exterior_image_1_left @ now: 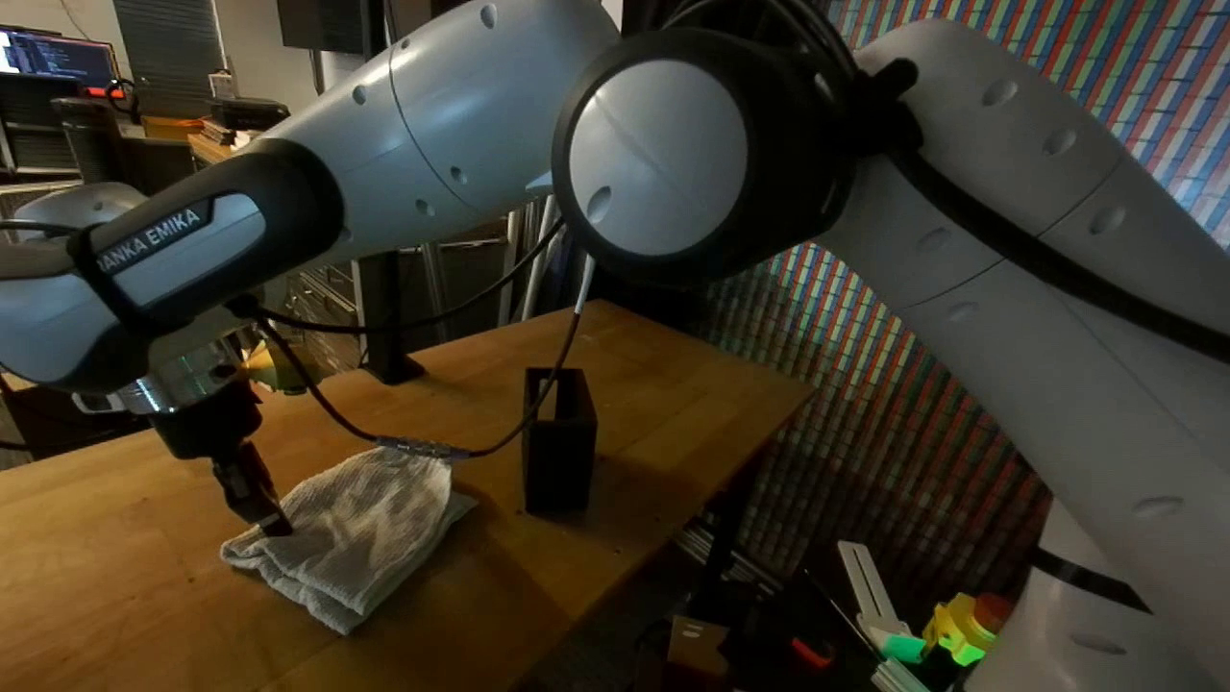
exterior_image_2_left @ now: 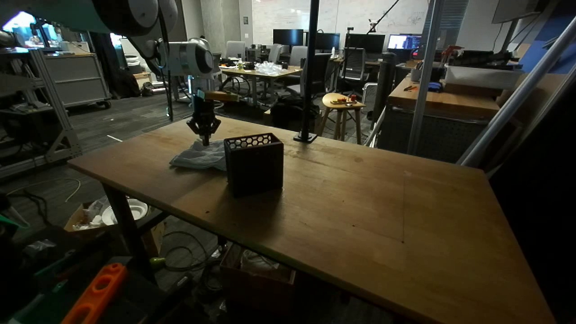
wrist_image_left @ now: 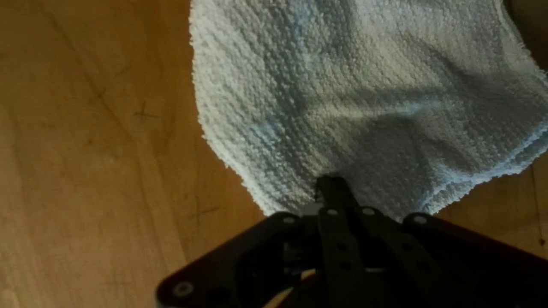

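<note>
Folded white terry cloth [exterior_image_1_left: 370, 524]: looks light, limp; best pinched at an edge.
Black two-finger gripper [exterior_image_1_left: 276, 525]: fingers meet on cloth near one corner; any pinch unclear.

Bent arm [exterior_image_1_left: 971, 125], hand [exterior_image_1_left: 277, 527] pointing down
Forearm [exterior_image_1_left: 452, 115] slopes from the elbow [exterior_image_1_left: 663, 159] to the wrist [exterior_image_1_left: 48, 322]; fingers [exterior_image_1_left: 252, 492] pressed together.
</note>
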Robot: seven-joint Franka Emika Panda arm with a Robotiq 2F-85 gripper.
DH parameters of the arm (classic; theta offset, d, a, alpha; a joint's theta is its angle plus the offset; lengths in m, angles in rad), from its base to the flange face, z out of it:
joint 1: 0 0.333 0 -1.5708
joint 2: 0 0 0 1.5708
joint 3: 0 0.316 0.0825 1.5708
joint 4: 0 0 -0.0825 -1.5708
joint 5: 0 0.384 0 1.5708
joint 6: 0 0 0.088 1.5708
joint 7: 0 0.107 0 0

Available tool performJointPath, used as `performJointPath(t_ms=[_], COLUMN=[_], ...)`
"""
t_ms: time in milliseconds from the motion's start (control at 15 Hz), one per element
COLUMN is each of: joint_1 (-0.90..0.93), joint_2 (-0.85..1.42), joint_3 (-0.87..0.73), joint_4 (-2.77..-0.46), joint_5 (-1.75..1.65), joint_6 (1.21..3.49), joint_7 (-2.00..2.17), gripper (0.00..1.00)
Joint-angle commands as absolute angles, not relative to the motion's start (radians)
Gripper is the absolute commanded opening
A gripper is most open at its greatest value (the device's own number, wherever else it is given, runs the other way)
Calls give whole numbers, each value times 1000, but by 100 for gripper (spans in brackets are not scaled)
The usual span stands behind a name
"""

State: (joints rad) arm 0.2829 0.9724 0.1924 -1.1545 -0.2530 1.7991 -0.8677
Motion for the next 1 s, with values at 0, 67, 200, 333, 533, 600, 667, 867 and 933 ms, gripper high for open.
performJointPath(t_ms=[0,67,200,333,533,600,667,867,933], joint_1=[247,243,238,232,225,221,215,196,188], joint_2=[884,877,862,834,789,777,760,724,712], joint_3=[204,204,208,209,198,196,194,193,196], joint_4=[-1301,-1314,-1332,-1360,-1390,-1401,-1420,-1485,-1513], joint_5=[-220,-216,-207,-203,-217,-218,-220,-217,-211], joint_6=[1861,1871,1885,1900,1913,1914,1916,1925,1932], joint_7=[-826,-819,-809,-799,-781,-778,-775,-766,-764], gripper=[0,0,0,0,0,0,0,0,0])
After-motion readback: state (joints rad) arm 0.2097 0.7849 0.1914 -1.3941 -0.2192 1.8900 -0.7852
